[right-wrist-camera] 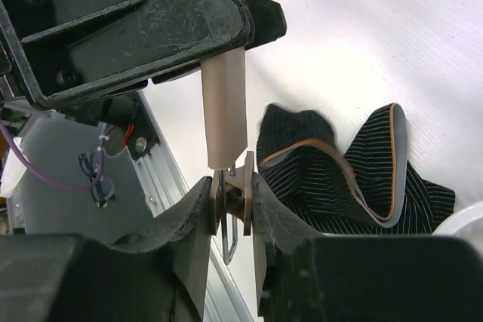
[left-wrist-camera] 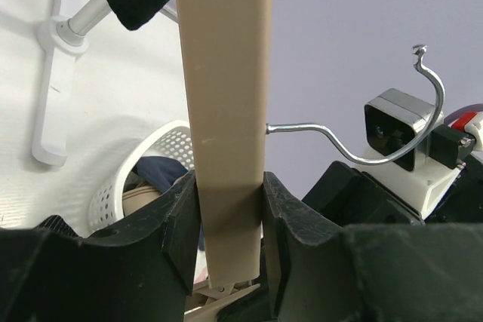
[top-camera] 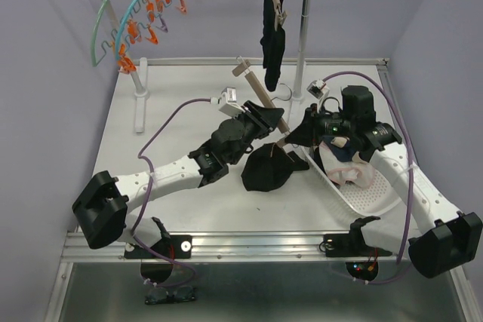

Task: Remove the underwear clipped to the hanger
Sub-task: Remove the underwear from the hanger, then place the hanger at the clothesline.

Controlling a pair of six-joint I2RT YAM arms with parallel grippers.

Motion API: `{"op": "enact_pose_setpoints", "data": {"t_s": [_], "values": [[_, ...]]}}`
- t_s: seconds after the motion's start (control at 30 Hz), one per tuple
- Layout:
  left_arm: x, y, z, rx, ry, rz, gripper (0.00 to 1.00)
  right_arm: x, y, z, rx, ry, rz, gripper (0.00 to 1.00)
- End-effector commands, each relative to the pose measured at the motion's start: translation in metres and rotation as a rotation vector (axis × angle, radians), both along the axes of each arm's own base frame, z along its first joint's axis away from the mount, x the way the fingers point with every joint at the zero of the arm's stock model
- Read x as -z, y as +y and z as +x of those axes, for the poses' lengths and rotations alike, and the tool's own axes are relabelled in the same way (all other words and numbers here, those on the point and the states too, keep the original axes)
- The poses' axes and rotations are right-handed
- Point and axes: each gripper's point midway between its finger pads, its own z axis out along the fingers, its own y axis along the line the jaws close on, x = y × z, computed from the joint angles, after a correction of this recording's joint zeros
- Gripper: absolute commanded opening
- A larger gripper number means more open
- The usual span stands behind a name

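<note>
My left gripper is shut on the beige wooden hanger bar, which it holds tilted above the table; in the left wrist view the bar sits between my fingers, with the metal hook to the right. My right gripper is opening around the wooden clip at the bar's lower end. A black pinstriped underwear with an orange trim lies crumpled on the table right beside the clip. I cannot tell whether the clip still grips it.
A white perforated basket at the right holds navy, beige and pale garments; it also shows in the left wrist view. A black garment hangs clipped on the back rail. Teal hangers with orange pegs hang at the back left.
</note>
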Motion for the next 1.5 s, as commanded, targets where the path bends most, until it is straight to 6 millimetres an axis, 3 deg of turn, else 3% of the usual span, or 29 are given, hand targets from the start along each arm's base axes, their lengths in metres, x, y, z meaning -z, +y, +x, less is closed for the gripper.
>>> {"op": "enact_pose_setpoints", "data": {"t_s": [0.0, 0.03, 0.1, 0.13, 0.17, 0.4, 0.57, 0.77, 0.8, 0.87, 0.9, 1.0, 1.07, 1.1, 1.13, 1.23, 1.33, 1.37, 1.4, 1.47], "values": [[-0.057, 0.000, -0.002, 0.002, -0.087, -0.141, 0.02, -0.034, 0.007, 0.001, -0.041, -0.114, 0.045, 0.06], [-0.058, 0.000, -0.003, 0.004, -0.089, -0.140, 0.02, -0.036, 0.006, 0.000, -0.033, -0.125, 0.045, 0.31], [-0.057, 0.002, -0.004, 0.004, -0.090, -0.139, 0.02, -0.037, 0.004, -0.001, -0.026, -0.148, 0.038, 0.65], [-0.058, 0.004, -0.005, 0.001, -0.095, -0.135, 0.02, -0.040, 0.001, -0.003, -0.020, -0.167, 0.039, 0.91], [-0.059, 0.007, -0.005, -0.004, -0.100, -0.135, 0.02, -0.042, 0.000, -0.005, -0.021, -0.181, 0.038, 1.00], [-0.052, 0.029, -0.017, 0.023, -0.124, -0.101, 0.02, -0.067, -0.024, -0.012, -0.011, -0.357, 0.011, 1.00], [-0.056, 0.046, -0.027, 0.081, -0.148, -0.092, 0.01, -0.077, -0.055, -0.006, 0.090, -0.462, -0.054, 1.00], [-0.069, 0.077, -0.024, 0.149, -0.190, -0.086, 0.01, -0.039, -0.092, 0.015, 0.267, -0.475, -0.220, 1.00], [-0.076, 0.076, -0.028, 0.198, -0.205, -0.085, 0.01, -0.019, -0.097, 0.018, 0.281, -0.447, -0.258, 1.00], [-0.088, 0.089, -0.019, 0.190, -0.228, -0.079, 0.01, 0.005, -0.103, 0.019, 0.281, -0.414, -0.294, 1.00], [-0.087, 0.091, -0.017, 0.200, -0.230, -0.070, 0.01, 0.011, -0.105, 0.019, 0.286, -0.400, -0.299, 1.00], [-0.113, 0.099, -0.009, 0.243, -0.269, -0.080, 0.01, 0.029, -0.110, 0.015, 0.275, -0.392, -0.313, 1.00], [-0.116, 0.096, -0.004, 0.296, -0.261, -0.083, 0.01, 0.033, -0.113, 0.013, 0.281, -0.394, -0.301, 1.00], [-0.131, 0.099, -0.001, 0.306, -0.278, -0.108, 0.01, 0.031, -0.114, 0.010, 0.285, -0.420, -0.295, 1.00], [-0.126, 0.099, 0.008, 0.328, -0.260, -0.107, 0.01, 0.038, -0.116, 0.007, 0.283, -0.410, -0.292, 1.00], [-0.141, 0.097, 0.023, 0.379, -0.257, -0.149, 0.01, 0.054, -0.120, 0.001, 0.288, -0.407, -0.298, 1.00], [-0.160, 0.090, 0.036, 0.426, -0.255, -0.189, 0.01, 0.049, -0.124, 0.002, 0.306, -0.437, -0.308, 1.00], [-0.176, 0.089, 0.039, 0.433, -0.282, -0.201, 0.01, 0.049, -0.124, 0.001, 0.302, -0.440, -0.304, 1.00], [-0.170, 0.082, 0.049, 0.452, -0.247, -0.215, 0.01, 0.047, -0.123, 0.000, 0.302, -0.448, -0.302, 1.00], [-0.178, 0.077, 0.057, 0.475, -0.242, -0.230, 0.01, 0.045, -0.129, 0.001, 0.331, -0.455, -0.308, 1.00]]}}
